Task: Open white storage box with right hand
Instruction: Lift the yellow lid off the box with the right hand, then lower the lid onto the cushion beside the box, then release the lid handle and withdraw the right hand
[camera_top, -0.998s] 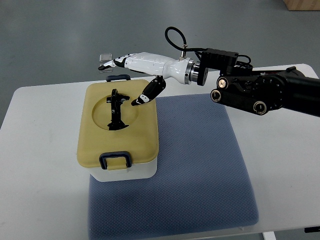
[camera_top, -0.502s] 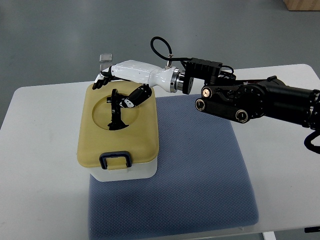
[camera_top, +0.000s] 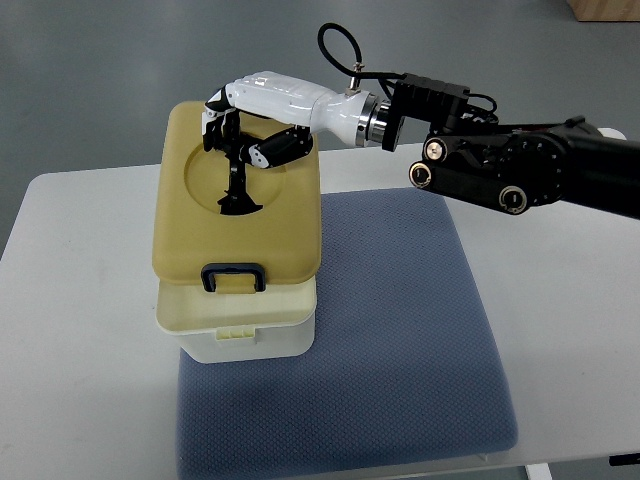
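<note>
White storage box (camera_top: 240, 335) sits at the left edge of a blue mat (camera_top: 400, 330) on a white table (camera_top: 80, 300), its tan lid (camera_top: 240, 225) lifted clear of the body and tilted up at the far side. The right hand (camera_top: 240, 125), reaching in from the right on a black arm (camera_top: 520, 170), has its fingers (camera_top: 215, 115) curled around the top of the black centre handle (camera_top: 236, 180) that stands in the lid's round recess, with the thumb closing from the near side. The cream rim of the box shows below the lid's front edge, along with a small latch tab (camera_top: 232, 333). A dark clip handle (camera_top: 232, 277) hangs on the lid's near edge, above that rim. The left hand is out of frame.

Judging by the look of it, the lid is rigid moulded plastic, light enough for one hand, smooth and likely a bit slippery along its flat edges. The upright centre handle is the sensible grip: narrow, stiff and placed over the lid's middle, so the load should hang fairly level. The box body is probably light too and could shift on the mat if the lid catches. The opening looks well advanced.
</note>
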